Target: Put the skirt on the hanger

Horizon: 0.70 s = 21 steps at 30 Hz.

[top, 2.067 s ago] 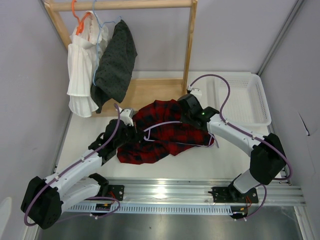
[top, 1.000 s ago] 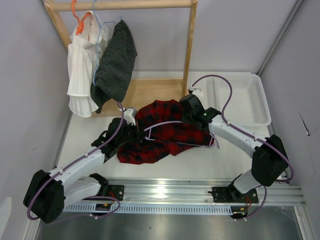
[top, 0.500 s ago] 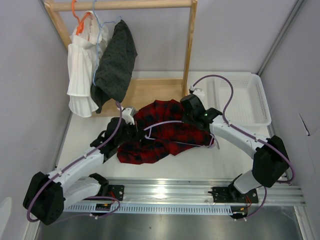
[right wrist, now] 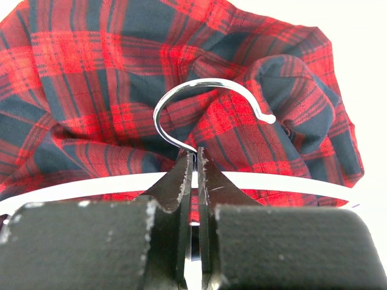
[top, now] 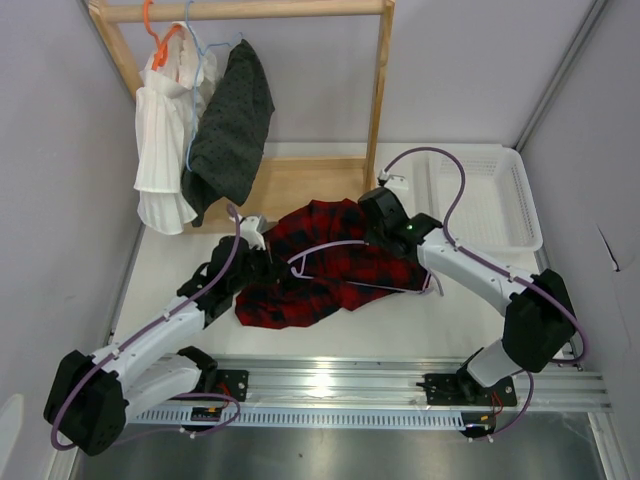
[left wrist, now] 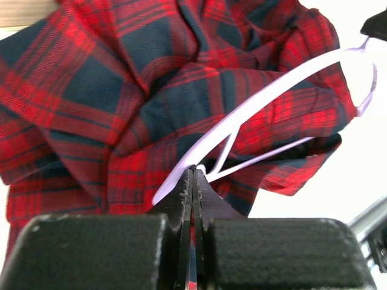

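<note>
- The left gripper (left wrist: 193, 174) is pinched tight on one end of the hanger (left wrist: 275, 90), its jaws together around the thin lilac arm.
- The right gripper (right wrist: 195, 156) is clamped narrow on the hanger's neck, just under the hook (right wrist: 205, 84).
- The skirt (top: 285, 305) lies crumpled on the table (top: 400, 320), directly beneath the hanger and touching it, not threaded onto it.
- The hanger's long axis runs left to right across the skirt, from one gripper to the other.
- Judgement: the left arm sits nearer the skirt's loose lower heap, so it seems better placed to take hold of cloth.
</note>
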Each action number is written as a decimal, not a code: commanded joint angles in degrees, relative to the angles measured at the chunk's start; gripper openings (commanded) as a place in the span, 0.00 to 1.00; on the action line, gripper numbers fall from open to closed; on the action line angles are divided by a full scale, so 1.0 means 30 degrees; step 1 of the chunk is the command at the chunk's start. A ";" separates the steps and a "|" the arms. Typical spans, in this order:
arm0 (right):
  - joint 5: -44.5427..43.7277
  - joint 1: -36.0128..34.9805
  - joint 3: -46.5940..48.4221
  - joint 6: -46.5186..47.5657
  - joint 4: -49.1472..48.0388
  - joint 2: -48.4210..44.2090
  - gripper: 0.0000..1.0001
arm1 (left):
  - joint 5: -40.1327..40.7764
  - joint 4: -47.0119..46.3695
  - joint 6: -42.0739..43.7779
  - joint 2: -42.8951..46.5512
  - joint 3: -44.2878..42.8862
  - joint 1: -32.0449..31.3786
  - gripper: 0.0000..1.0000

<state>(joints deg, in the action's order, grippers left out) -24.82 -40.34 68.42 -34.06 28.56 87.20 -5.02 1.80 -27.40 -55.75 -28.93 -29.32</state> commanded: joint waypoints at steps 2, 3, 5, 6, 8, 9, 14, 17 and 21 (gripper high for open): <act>-0.0663 -0.0002 0.2236 0.0691 0.0442 0.0873 0.00 | 0.1613 0.0571 -0.0681 0.0857 0.0530 0.0223 0.00; -0.0547 0.0027 0.2444 0.0691 0.0442 0.1194 0.00 | 0.1584 0.0629 -0.0856 0.0944 0.0821 0.0223 0.00; -0.0282 0.0086 0.2825 0.0661 0.0413 0.1489 0.00 | 0.1787 0.0600 -0.1033 0.1033 0.1028 0.0223 0.00; -0.0282 0.0028 0.3204 0.0690 0.0413 0.1810 0.00 | 0.2340 0.0919 -0.1207 0.1004 0.1087 0.0223 0.00; -0.0165 -0.0089 0.3674 0.0720 0.0530 0.2134 0.00 | 0.2696 0.0952 -0.1238 0.1062 0.1263 0.0281 0.00; -0.0136 -0.0147 0.3735 0.0720 0.0501 0.2280 0.00 | 0.2871 0.0952 -0.1326 0.1092 0.1380 0.0369 0.00; -0.0311 -0.0587 0.3765 0.0603 0.0617 0.2516 0.00 | 0.2493 0.0396 -0.1444 0.1268 0.1499 0.0926 0.00; -0.0311 -0.0588 0.3268 0.0515 0.0501 0.2136 0.00 | 0.1820 -0.0248 -0.1239 0.1705 0.1527 0.0926 0.00; -0.0253 -0.0588 0.3062 0.0368 0.0560 0.1784 0.00 | 0.0824 -0.0484 -0.1181 0.2645 0.1148 0.0926 0.00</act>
<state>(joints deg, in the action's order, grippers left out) -24.80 -41.78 76.75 -32.40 31.40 94.72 -0.21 3.73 -30.59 -50.15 -24.32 -27.07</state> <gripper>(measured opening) 0.033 0.004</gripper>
